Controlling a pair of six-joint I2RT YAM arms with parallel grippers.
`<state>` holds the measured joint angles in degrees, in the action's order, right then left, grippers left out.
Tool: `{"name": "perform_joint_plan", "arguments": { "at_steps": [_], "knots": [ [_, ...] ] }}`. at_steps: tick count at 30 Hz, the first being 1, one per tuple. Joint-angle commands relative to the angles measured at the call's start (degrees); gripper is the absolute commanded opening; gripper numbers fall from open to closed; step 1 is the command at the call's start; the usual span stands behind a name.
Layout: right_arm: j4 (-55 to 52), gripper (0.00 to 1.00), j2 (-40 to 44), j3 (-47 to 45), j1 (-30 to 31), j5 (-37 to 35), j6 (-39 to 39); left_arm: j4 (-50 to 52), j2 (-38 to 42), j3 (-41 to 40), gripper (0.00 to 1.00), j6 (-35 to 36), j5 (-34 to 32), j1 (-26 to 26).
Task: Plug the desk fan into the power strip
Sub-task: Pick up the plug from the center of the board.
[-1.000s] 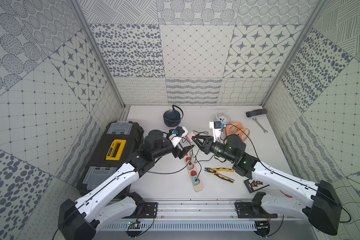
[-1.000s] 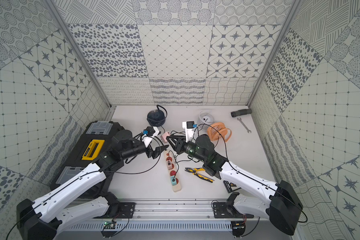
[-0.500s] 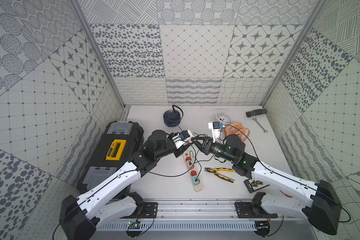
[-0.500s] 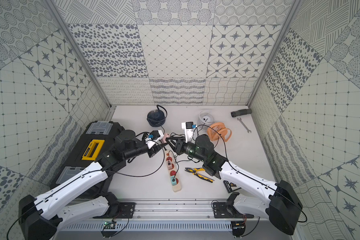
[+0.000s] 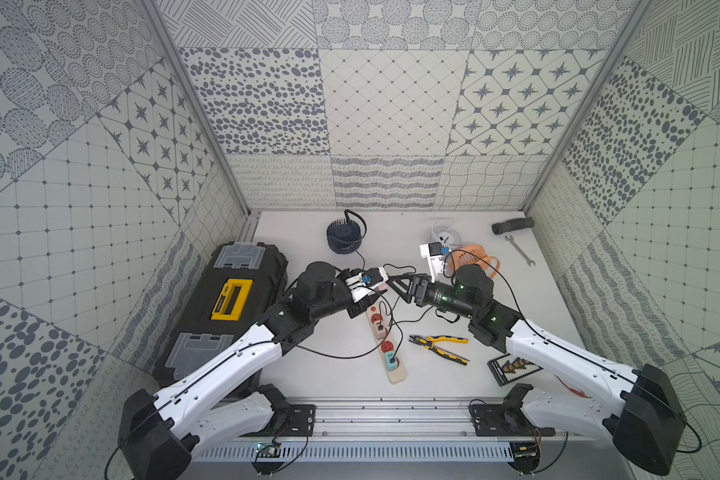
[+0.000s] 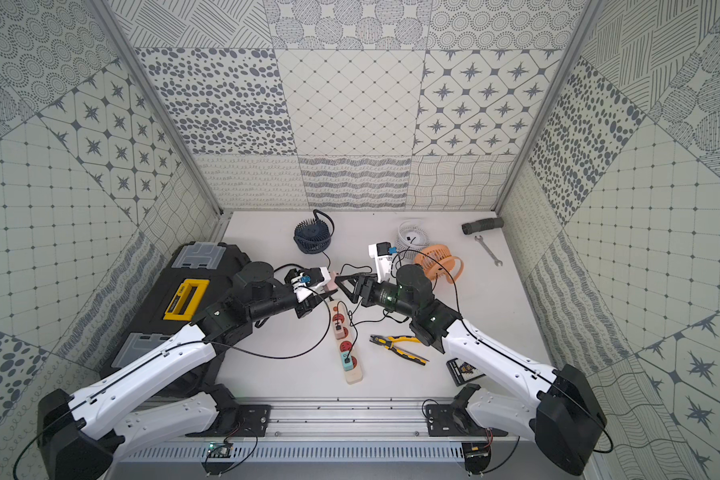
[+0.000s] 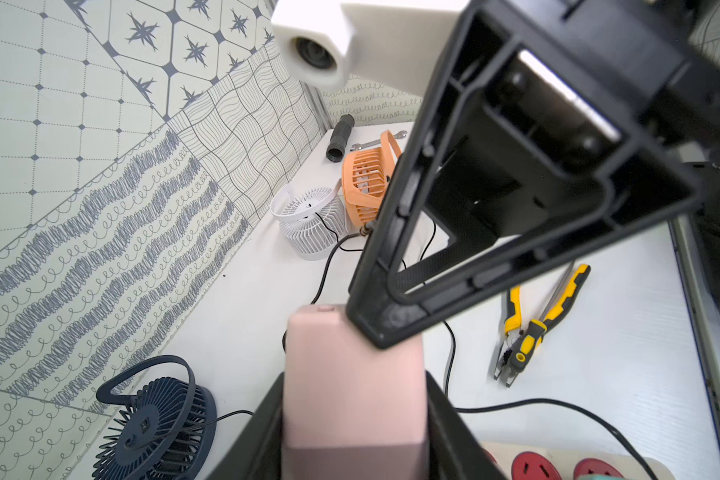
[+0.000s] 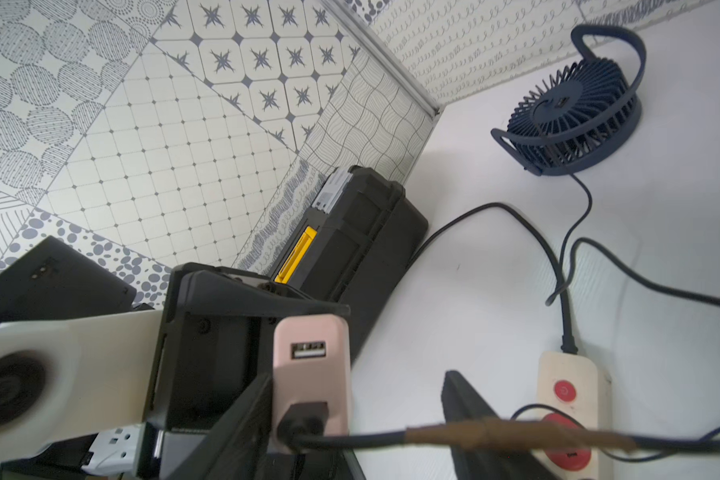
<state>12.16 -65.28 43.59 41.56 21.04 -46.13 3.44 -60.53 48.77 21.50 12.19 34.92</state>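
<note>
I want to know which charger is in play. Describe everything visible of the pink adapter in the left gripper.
The pink adapter is a matte, round-edged plastic block. Its end face has two USB ports: one empty, one holding a black cable. The left gripper clamps its sides, holding it off the table near the switch end of the power strip. A finger of the open right gripper lies close beside it.

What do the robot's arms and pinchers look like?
The left arm and right arm have white shells, black joints and thin black cables. The left gripper and right gripper are black, with hollow frame-like fingers. Green lights glow on the right arm.
</note>
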Motion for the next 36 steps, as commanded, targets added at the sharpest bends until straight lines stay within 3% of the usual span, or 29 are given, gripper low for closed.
{"name": "perform_joint_plan", "arguments": {
  "at_steps": [1,8,21,29,33,35,36],
  "knots": [
    [-4.87,0.66,0.92,3.05,-1.57,6.52,1.05,0.87,0.29,0.25,0.05,4.09,3.85,0.15],
    [-10.12,0.58,0.84,5.33,-2.51,10.16,2.84,5.17,-1.61,2.26,0.05,6.17,6.55,0.15],
    [-6.91,0.47,-3.84,7.77,-2.63,18.44,0.7,6.37,-2.78,2.62,0.05,6.37,8.9,0.15],
    [-6.14,0.35,-5.1,7.6,-2.63,20.19,0.34,5.99,-2.89,2.3,0.05,6.36,8.04,0.15],
    [-5.47,0.24,-5.68,7.79,-2.63,21.41,0.47,5.99,-2.87,2.43,0.05,6.12,7.72,0.15],
    [-5.4,0.15,-5.65,7.81,-2.63,21.66,0.93,5.81,-2.73,2.73,0.1,4.5,6.67,0.15],
    [-5.4,0.11,-5.54,7.63,-2.63,21.49,1.21,5.57,-2.61,2.98,0.22,2.9,5.84,0.15]
  ]
}}
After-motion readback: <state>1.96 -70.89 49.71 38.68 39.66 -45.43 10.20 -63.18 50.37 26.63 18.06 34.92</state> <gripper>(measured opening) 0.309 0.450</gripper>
